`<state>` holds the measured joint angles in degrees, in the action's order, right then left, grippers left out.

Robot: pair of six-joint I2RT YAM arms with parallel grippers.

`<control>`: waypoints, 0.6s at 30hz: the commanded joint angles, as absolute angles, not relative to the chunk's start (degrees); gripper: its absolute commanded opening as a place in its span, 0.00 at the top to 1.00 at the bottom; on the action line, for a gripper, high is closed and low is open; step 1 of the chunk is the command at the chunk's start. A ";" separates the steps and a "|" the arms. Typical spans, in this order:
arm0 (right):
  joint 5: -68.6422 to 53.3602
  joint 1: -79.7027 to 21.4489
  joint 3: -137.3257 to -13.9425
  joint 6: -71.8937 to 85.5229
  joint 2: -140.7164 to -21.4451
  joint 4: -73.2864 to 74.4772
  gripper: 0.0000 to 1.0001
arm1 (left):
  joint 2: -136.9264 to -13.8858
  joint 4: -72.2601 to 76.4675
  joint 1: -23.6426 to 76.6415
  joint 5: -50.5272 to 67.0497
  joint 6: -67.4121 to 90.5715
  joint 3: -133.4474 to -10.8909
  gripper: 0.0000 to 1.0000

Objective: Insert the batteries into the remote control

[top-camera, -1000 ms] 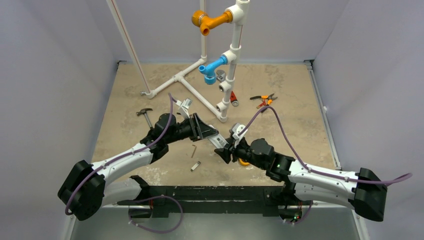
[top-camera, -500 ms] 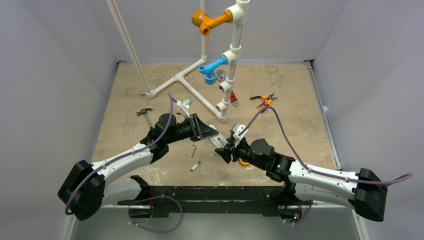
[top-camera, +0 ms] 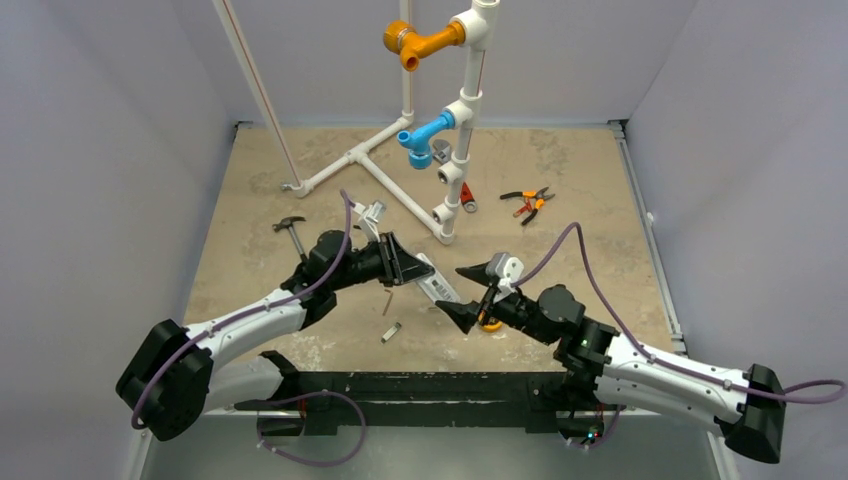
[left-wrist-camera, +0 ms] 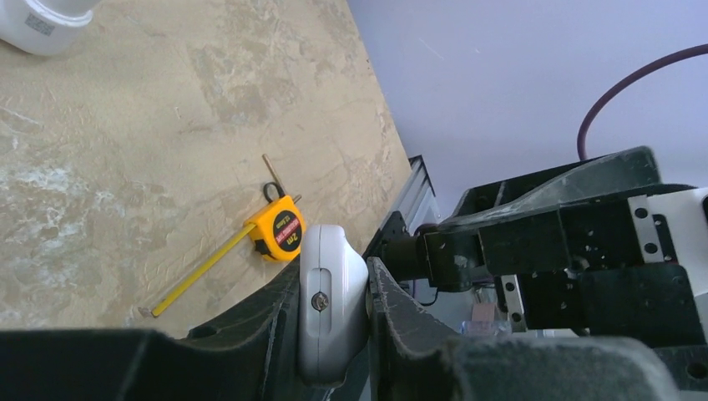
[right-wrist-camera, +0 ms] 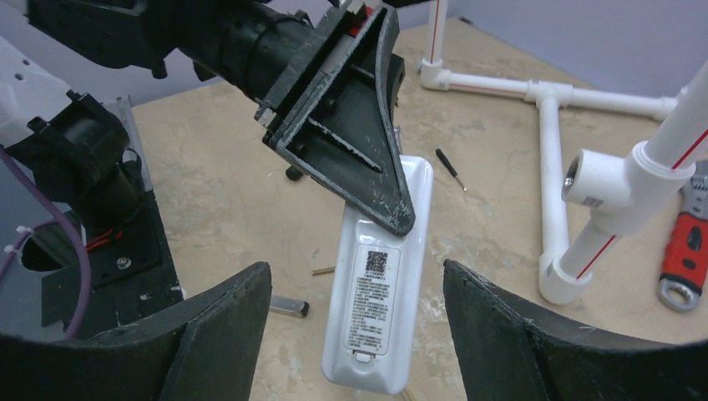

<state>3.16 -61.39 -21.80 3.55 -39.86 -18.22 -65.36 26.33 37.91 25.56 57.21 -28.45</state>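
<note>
My left gripper (top-camera: 418, 270) is shut on the upper part of the white remote control (top-camera: 438, 288) and holds it tilted above the table. In the left wrist view the remote's end (left-wrist-camera: 331, 301) sits clamped between the fingers (left-wrist-camera: 275, 326). In the right wrist view the remote (right-wrist-camera: 380, 309) shows its back, with a label and a closed cover. My right gripper (top-camera: 452, 291) is open wide and empty, with its jaws either side of the remote's lower end and not touching it (right-wrist-camera: 357, 269). No red batteries are in view.
A yellow tape measure (top-camera: 487, 322) lies under the right wrist, its tape pulled out (left-wrist-camera: 280, 235). A small silver piece (top-camera: 391, 332) and a hex key (top-camera: 388, 300) lie below the remote. A hammer (top-camera: 290, 232), pliers (top-camera: 527, 201), a red-handled tool (top-camera: 467, 196) and a PVC pipe frame (top-camera: 455, 150) stand farther back.
My right gripper has opened wide and drawn back from the remote's lower end, and its arm has risen. My left gripper still holds the remote, nearly unmoved.
</note>
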 commanded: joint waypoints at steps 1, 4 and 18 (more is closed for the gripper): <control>0.26 -61.43 -20.49 -4.17 -34.47 -18.26 0.26 | -64.19 31.75 37.86 30.18 50.39 -27.70 1.00; 0.20 -61.44 -21.54 -8.51 -31.86 -13.21 0.26 | -63.48 37.19 37.84 34.92 48.92 -25.57 1.00; -9.26 -61.44 -22.36 -17.79 -30.13 -6.18 0.36 | -58.85 37.25 37.82 42.56 41.40 -22.71 1.00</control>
